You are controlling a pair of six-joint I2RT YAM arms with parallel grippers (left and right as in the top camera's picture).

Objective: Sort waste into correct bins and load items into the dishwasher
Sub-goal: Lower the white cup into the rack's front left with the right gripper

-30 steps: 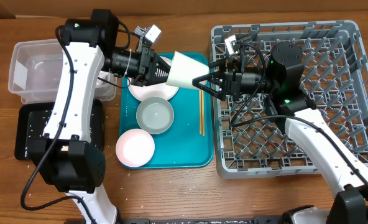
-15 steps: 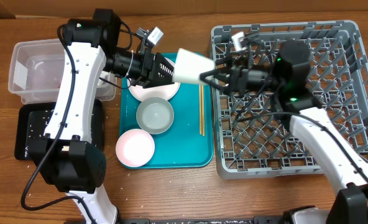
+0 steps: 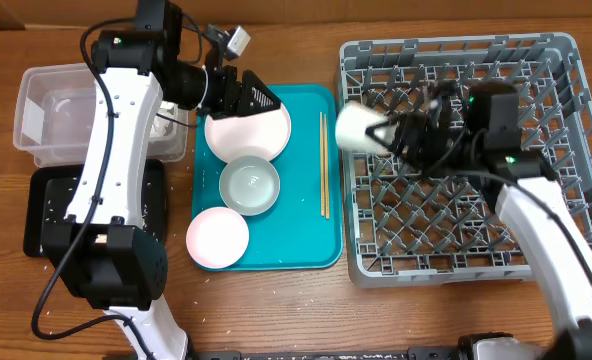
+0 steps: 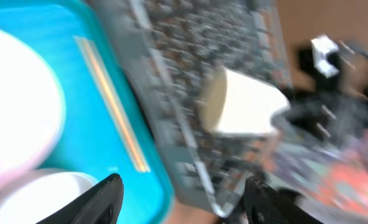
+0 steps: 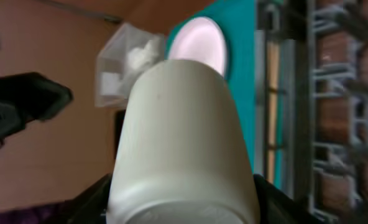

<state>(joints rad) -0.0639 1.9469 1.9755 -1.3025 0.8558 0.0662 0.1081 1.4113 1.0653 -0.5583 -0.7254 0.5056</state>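
Note:
My right gripper (image 3: pixel 386 132) is shut on the small white cup (image 3: pixel 354 127), holding it on its side above the left edge of the grey dishwasher rack (image 3: pixel 456 215). In the right wrist view the cup (image 5: pixel 184 137) fills the space between both fingers (image 5: pixel 87 202). Over the pink plate (image 3: pixel 246 137) at the top of the teal tray (image 3: pixel 296 235), my left gripper (image 3: pixel 261 98) is open and empty. From the left wrist, its dark fingertips (image 4: pixel 106 198) stand wide apart, with the cup (image 4: pixel 240 106) well beyond them. Chopsticks (image 3: pixel 323 165) lie along the tray's right side.
A pale grey-green bowl (image 3: pixel 249 185) and a second pink plate (image 3: pixel 217 238) sit on the tray. At the left stand the clear tub (image 3: pixel 46 110), holding a crumpled napkin (image 5: pixel 140 56), and the black tray (image 3: pixel 46 215) speckled with rice grains.
The cup passed from my left gripper to my right one. The left gripper opened and drew back left; the right arm carried the cup rightward over the rack's edge.

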